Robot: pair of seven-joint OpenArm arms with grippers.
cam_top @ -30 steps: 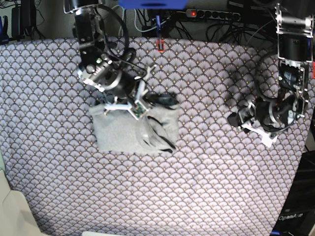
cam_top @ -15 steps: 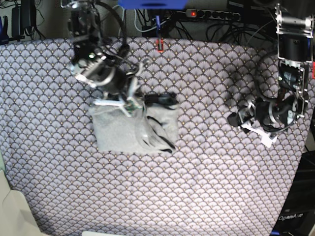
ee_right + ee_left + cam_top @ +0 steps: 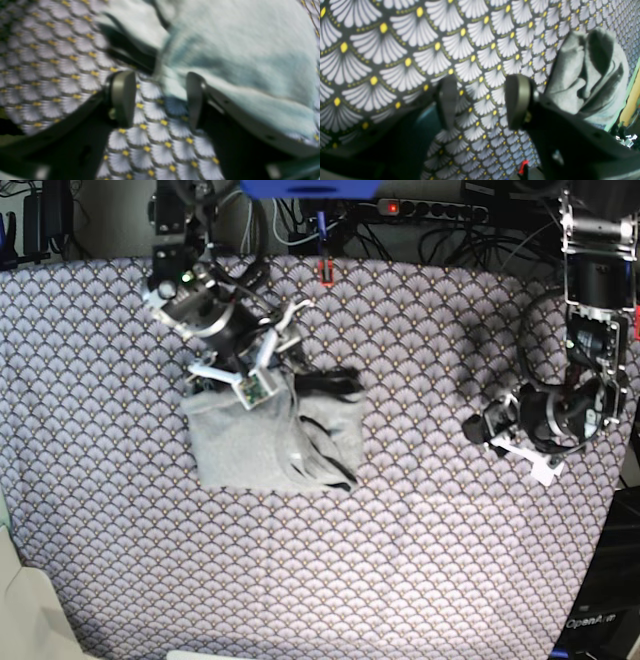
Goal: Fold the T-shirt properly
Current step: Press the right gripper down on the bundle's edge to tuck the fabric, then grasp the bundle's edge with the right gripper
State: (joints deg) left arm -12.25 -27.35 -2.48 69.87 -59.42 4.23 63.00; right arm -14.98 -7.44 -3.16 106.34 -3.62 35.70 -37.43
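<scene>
The light grey T-shirt [image 3: 265, 438] lies folded into a small rectangle on the patterned cloth, left of centre, with dark inner folds showing along its right side. My right gripper [image 3: 228, 380] hovers over the shirt's back left edge. In the right wrist view this gripper [image 3: 157, 100] is open, with patterned cloth and part of the T-shirt's edge showing between its fingers [image 3: 122, 97]. My left gripper [image 3: 478, 423] sits far to the right, clear of the shirt. In the left wrist view it [image 3: 482, 102] is open and empty, and the T-shirt [image 3: 590, 75] lies in the distance.
The purple-grey fan-scale cloth [image 3: 400, 560] covers the whole table. A red clip [image 3: 325, 272] sits at its back edge, under a power strip [image 3: 430, 208] and cables. A cream object [image 3: 30, 610] is at the front left corner. The table's edge runs along the right.
My right gripper has opened, let go of the shirt's back edge, and drawn back and to the left. The shirt stays folded. The left arm has barely moved.
</scene>
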